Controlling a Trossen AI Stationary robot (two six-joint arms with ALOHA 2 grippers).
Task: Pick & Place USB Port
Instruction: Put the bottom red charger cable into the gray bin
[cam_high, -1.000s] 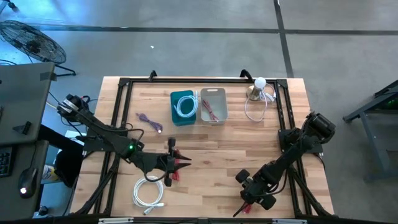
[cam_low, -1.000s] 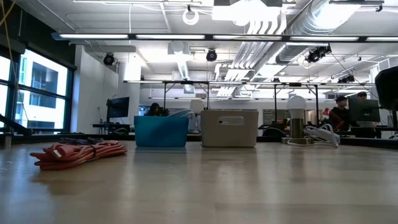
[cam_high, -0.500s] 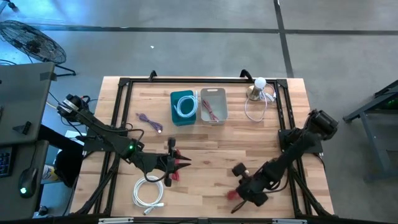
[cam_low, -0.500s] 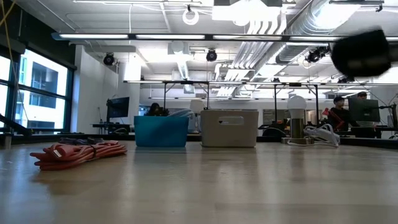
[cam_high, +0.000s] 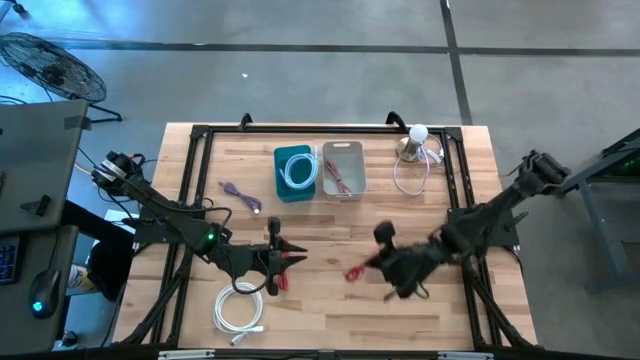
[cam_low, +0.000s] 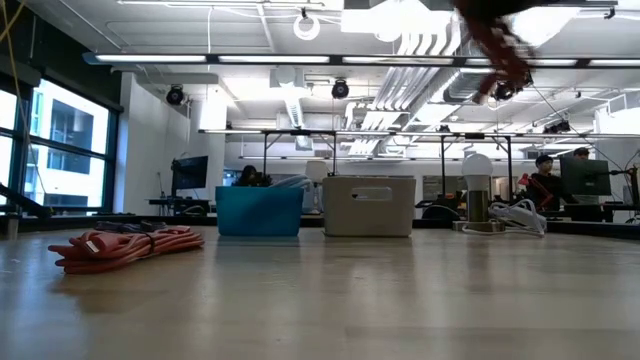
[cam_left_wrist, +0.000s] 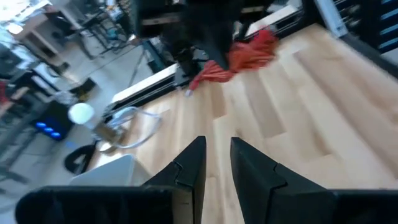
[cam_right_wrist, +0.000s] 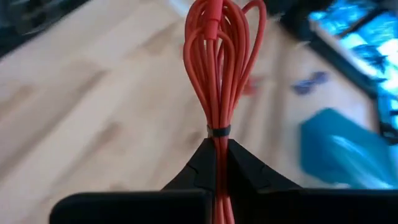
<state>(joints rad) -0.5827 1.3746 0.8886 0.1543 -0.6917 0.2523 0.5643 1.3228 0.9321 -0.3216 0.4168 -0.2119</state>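
From above: right gripper (cam_high: 372, 268) clamped on a red cable bundle (cam_high: 357, 272) over the table's (cam_high: 330, 225) middle, left gripper (cam_high: 290, 260) slightly parted near another red cable (cam_high: 277, 281). Right wrist: fingers (cam_right_wrist: 202, 167) pinched together on the bundle (cam_right_wrist: 219, 68).

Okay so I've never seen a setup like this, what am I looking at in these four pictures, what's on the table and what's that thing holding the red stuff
Two dark robot arms work at a wooden table. One picture looks straight down from above, one looks level across the tabletop, and two come from cameras on the arms' wrists.

On the table are a teal bin holding a white cable, a grey bin holding a red one, a purple cable, a coiled white cable, a small lamp and a red cable bundle by the left gripper, which waits over the table.

The right gripper is shut on another bundled red cable and holds it above the table's middle.
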